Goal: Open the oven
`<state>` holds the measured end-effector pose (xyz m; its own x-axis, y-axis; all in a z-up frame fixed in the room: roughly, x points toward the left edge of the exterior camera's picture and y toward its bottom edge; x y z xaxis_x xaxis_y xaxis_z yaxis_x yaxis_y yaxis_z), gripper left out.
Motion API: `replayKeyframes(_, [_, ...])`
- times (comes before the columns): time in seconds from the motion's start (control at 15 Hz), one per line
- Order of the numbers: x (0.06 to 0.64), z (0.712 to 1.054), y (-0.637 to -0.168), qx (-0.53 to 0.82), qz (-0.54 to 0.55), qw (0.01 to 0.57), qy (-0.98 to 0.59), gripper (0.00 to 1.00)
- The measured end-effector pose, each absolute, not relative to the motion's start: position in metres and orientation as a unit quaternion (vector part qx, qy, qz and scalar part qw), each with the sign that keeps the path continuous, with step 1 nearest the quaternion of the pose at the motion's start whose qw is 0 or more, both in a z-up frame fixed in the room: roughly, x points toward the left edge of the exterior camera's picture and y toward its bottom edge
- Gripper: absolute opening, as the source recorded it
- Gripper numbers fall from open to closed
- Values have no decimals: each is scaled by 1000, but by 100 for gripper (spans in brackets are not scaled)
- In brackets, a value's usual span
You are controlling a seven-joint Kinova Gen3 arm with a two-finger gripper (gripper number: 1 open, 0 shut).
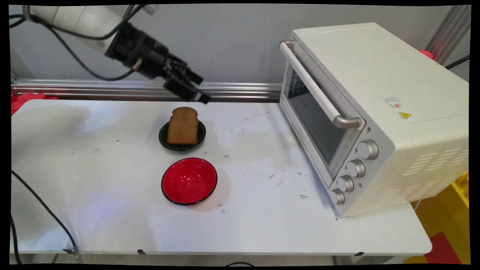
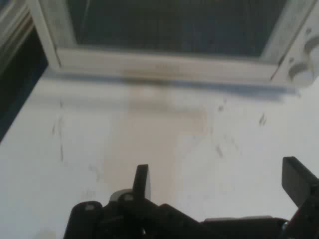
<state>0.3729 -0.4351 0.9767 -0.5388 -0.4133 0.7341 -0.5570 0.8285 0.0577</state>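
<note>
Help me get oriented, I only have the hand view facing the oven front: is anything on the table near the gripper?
Observer: Yes, a slice of bread on a dark green plate, close below the gripper.
Operator: Anything else?
Observer: An empty red bowl, nearer the table's front edge, apart from the plate.
Operator: Is the gripper touching the bread?
Observer: No, it hangs in the air above it, angled toward the oven.
</note>
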Motion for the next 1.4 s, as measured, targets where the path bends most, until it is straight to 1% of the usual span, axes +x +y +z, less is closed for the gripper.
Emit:
replayKeyframes(0.4, [353,995,-454,254,98,434,-859,100])
replayKeyframes(0.67, [349,995,-463,244,100,438,-860,100])
replayKeyframes(0.73, [349,995,-465,243,100,437,-860,0])
replayKeyframes(1.4, [339,989,-489,250,96,429,-863,0])
